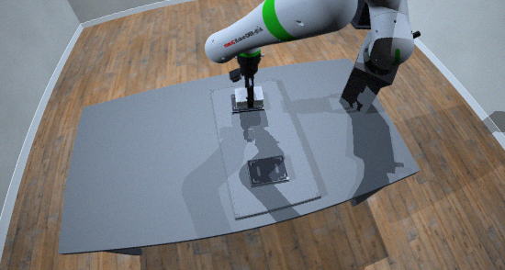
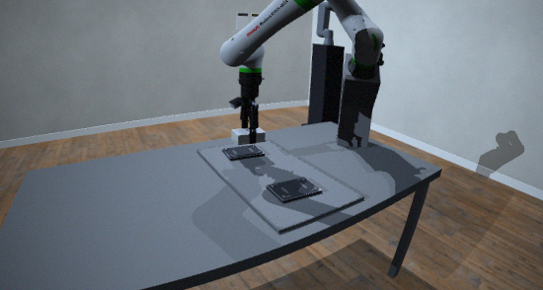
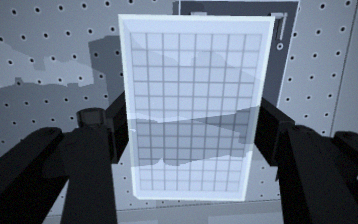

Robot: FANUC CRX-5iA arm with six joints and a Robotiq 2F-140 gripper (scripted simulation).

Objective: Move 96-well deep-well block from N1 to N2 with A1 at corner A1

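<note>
My gripper [image 1: 250, 101] is shut on the white 96-well deep-well block [image 1: 245, 95] and holds it by its long sides a little above the table. In the wrist view the block [image 3: 192, 107] fills the middle, between the two black fingers of the gripper [image 3: 192, 142]. The dark far nest N2 [image 1: 246, 108] lies right below the block and is mostly hidden by it; part of it shows past the block's upper right edge in the wrist view [image 3: 282, 55]. The near nest N1 [image 1: 268, 170] stands empty. In the exterior view the block [image 2: 248, 134] hangs just behind nest N2 [image 2: 243, 152].
Both nests sit on a light grey perforated base plate [image 1: 266, 146] on the dark table. The arm's base pedestal [image 1: 363, 88] stands at the table's far right. The other nest shows in the exterior view [image 2: 294, 188].
</note>
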